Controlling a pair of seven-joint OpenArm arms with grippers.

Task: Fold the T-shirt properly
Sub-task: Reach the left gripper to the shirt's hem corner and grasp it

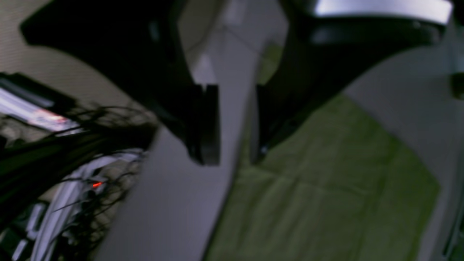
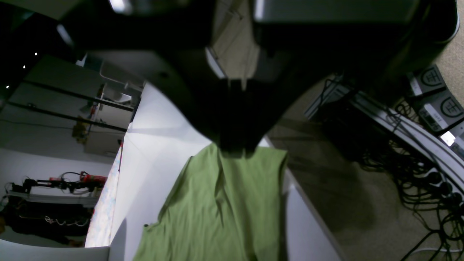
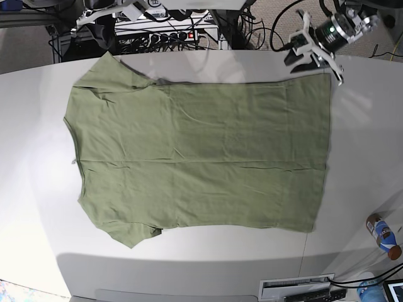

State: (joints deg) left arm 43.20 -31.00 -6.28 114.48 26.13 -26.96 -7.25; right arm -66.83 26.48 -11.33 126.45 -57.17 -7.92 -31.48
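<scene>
My left tool (image 1: pixel 235 123) hangs narrowly parted and empty; my right tool (image 2: pixel 235 145) is clamped on the T-shirt (image 3: pixel 201 157).

The green T-shirt lies spread flat mid-frame on the white desk (image 3: pixel 365 126). I'd lift the pinched edge evenly to avoid bunching. Tangled cables (image 3: pixel 164 34) crowd the top; a bottle (image 3: pixel 384 236) sits lower right.

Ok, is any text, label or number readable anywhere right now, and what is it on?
No text can be read in any view.
T-shirt: plain, no print showing.
Dark boxes on the floor: crest emblems and white labels, too blurred to read.
Small bottle: coloured label, too small to read.
</scene>
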